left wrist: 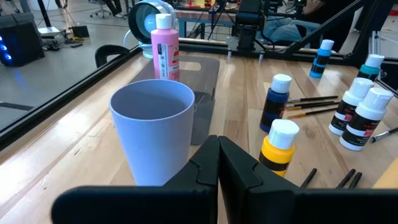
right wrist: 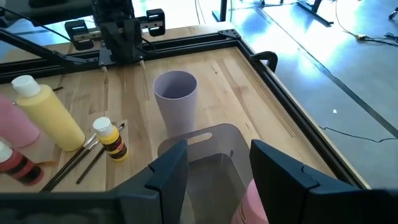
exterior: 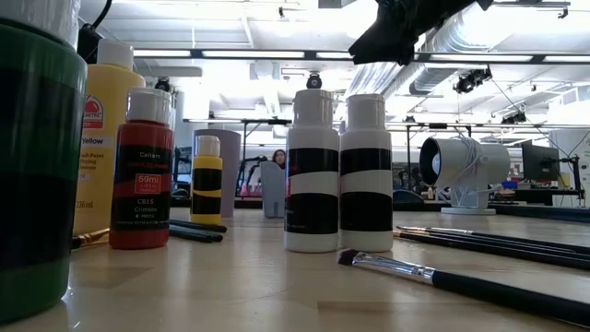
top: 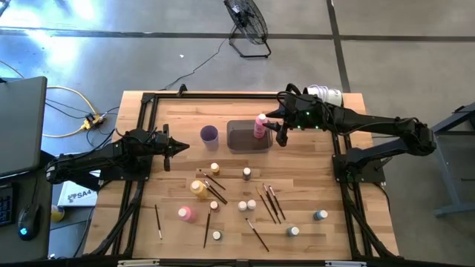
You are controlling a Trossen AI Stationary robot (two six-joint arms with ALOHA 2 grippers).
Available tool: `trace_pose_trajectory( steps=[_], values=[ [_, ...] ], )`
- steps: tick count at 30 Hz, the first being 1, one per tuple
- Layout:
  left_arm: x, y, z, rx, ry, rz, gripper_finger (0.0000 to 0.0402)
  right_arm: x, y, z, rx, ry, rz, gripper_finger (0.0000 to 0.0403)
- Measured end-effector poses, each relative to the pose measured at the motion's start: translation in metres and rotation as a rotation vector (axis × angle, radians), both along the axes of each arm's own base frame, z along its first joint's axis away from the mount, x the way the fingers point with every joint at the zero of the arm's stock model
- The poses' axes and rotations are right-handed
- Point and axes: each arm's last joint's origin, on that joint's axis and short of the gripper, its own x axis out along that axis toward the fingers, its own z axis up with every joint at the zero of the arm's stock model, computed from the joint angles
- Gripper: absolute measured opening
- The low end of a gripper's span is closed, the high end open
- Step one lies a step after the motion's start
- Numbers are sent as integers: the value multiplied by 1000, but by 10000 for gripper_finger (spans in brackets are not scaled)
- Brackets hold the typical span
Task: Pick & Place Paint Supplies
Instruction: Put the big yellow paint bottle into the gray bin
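Observation:
A tall pink paint bottle (top: pixel 260 124) (left wrist: pixel 165 50) stands upright on its base in the dark grey tray (top: pixel 241 142) at the table's far middle. My right gripper (top: pixel 280 132) (right wrist: pixel 217 171) hangs open above and just right of it, and the bottle's pink side (right wrist: pixel 252 202) shows low between the fingers, untouched. My left gripper (top: pixel 182 146) (left wrist: pixel 217 168) waits shut at the left, pointing at the purple cup (top: pixel 209 134). On the near half of the table stand a yellow bottle (top: pixel 199 189), another pink bottle (top: pixel 185 213) and several small bottles, with dark brushes (top: pixel 271 204) lying flat.
A black frame rail (top: pixel 148 148) runs around the wooden table top. A white lamp-like object (top: pixel 326 94) sits at the far right corner. The cup stands just left of the tray. Bare wood lies between the tray and the near bottles.

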Motion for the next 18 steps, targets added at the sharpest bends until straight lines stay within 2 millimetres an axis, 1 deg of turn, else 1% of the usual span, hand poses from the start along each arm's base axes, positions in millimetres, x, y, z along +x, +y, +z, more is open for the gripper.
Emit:
trace_pose_trajectory(
  steps=[18],
  values=[
    [0,0,1,0,-12,-2,0,0,0,0,20,-5,-8,165]
  ],
)
